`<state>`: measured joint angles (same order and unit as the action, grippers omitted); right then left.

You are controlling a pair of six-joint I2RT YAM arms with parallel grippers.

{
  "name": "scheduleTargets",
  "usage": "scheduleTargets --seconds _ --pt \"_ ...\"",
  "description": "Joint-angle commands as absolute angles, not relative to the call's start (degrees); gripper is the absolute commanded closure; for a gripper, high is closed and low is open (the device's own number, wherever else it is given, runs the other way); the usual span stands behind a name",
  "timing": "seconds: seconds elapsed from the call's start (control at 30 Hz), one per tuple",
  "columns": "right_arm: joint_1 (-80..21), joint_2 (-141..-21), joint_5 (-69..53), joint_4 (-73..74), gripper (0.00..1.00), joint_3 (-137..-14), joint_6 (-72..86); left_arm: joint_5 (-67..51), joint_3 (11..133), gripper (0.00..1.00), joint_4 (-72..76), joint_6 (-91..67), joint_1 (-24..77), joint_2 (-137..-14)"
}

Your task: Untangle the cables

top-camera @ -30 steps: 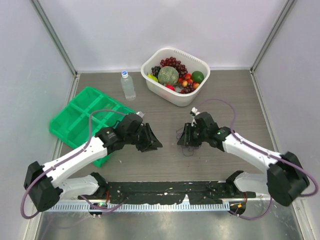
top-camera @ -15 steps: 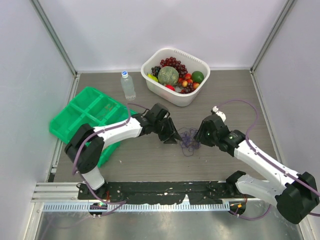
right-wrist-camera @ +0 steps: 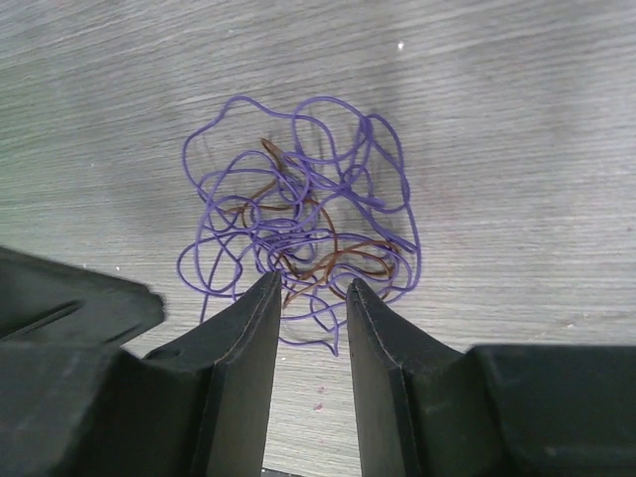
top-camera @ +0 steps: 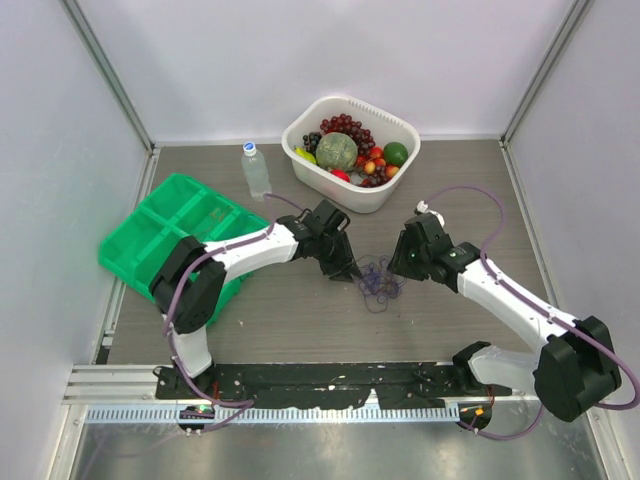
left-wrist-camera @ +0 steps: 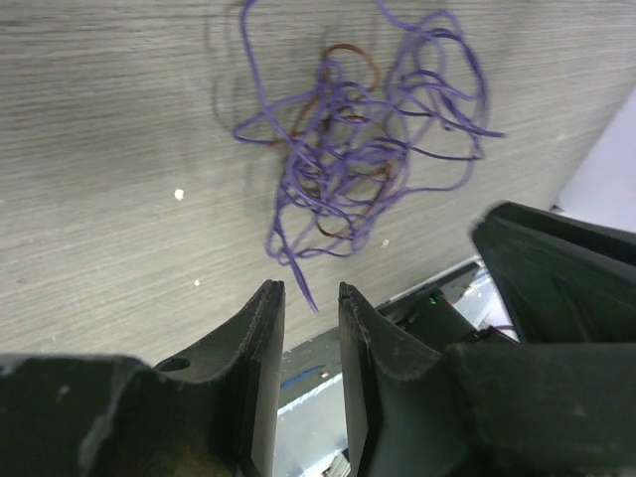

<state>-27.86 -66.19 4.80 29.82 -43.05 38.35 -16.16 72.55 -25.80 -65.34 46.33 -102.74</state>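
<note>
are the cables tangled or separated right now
Tangled: the purple and brown cables lie looped through each other in one bunch on the table, with no strand pulled clear.

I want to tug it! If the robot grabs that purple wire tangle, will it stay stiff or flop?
Probably floppy: the thin purple and brown wires lie in loose curls on the table. Likely very light, so a push may slide the whole bunch. The loops cross, so pulling one strand would probably drag the rest.
</note>
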Motion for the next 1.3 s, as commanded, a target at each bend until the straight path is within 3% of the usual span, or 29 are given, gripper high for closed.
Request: scheduleTargets --seconds 0.0,0.23,0.57,0.73,0.8,0.9,1.1,1.27 --pt "-27.77 -67.06 3.25 26.28 0.62 -47.28 34.54 -17.67 75.41 0.69 -28.21 -63.72 45.97 -106.69" --pt "-27.69 -68.03 2.11 26.10 0.62 -47.20 34.01 -18.46 76.47 0.69 -27.69 -63.46 45.97 -109.86" --pt "-27.60 -71.71 -8.16 24.00 0.62 -45.97 32.69 -15.65 79.19 0.81 -27.25 -61.35 45.97 -111.62" --pt "-27.69 -72.60 -10.28 23.38 0.62 -45.35 32.96 -15.82 80.33 0.80 -26.72 -61.61 45.97 -112.50" --pt "-27.69 -72.16 -10.37 23.38 0.62 -45.18 33.22 -16.35 80.07 0.90 -26.37 -61.52 45.97 -112.41" --pt "-27.69 -71.98 -11.16 22.94 0.62 -44.65 33.49 -16.00 79.54 1.00 -26.37 -60.91 45.97 -110.31" --pt "-27.69 -74.70 -16.87 17.67 0.66 -41.31 36.30 -13.36 78.75 1.00 -27.77 -59.50 45.97 -102.41" --pt "-27.77 -81.90 -18.37 13.19 0.70 -40.78 36.74 -19.85 77.70 1.00 -24.44 -65.03 46.49 -97.48"
